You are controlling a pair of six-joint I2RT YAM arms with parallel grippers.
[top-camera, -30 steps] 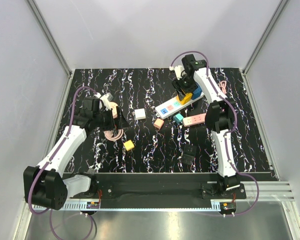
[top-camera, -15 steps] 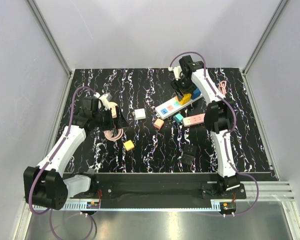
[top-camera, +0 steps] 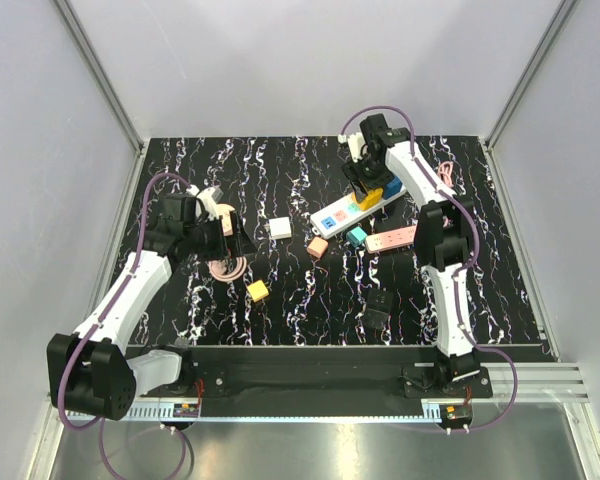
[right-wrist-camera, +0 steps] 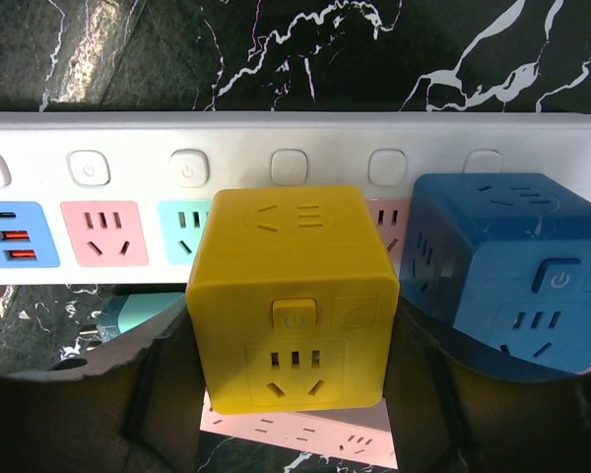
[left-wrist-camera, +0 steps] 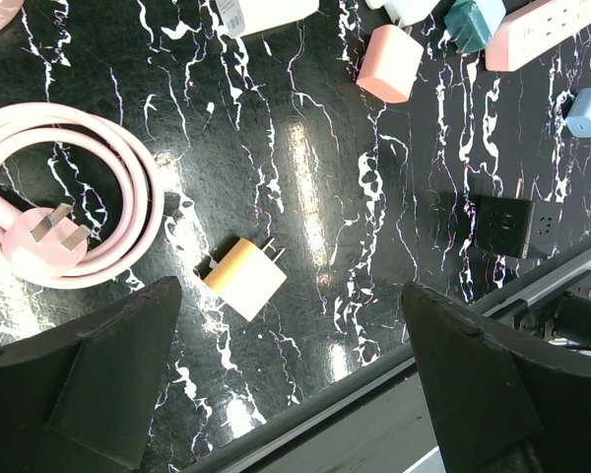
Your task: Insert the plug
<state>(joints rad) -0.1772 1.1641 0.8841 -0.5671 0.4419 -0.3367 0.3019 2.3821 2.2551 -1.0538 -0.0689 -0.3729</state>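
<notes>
One yellow cube [right-wrist-camera: 291, 286] pinched by right end effector [right-wrist-camera: 291, 394] | left end effector [left-wrist-camera: 288, 325] spread

We hold our left arm [top-camera: 130, 290] bent at the elbow out over the left side, the left gripper [top-camera: 235, 240] pointing right and downward, jaws spread wide. Our right arm [top-camera: 445, 280] stretches far forward, wrist folded back, the right gripper [top-camera: 365, 188] pinching the yellow cube plug [right-wrist-camera: 291, 296] between its fingers.

Two power strips toward one o'clock: a white strip [top-camera: 338, 213] and a pink strip [top-camera: 388, 240]. Two socket cubes, a yellow cube [right-wrist-camera: 291, 296] and a blue cube [right-wrist-camera: 502, 266]; five small chargers [left-wrist-camera: 241, 279]; one coiled pink cable [left-wrist-camera: 79, 123] at nine o'clock
</notes>
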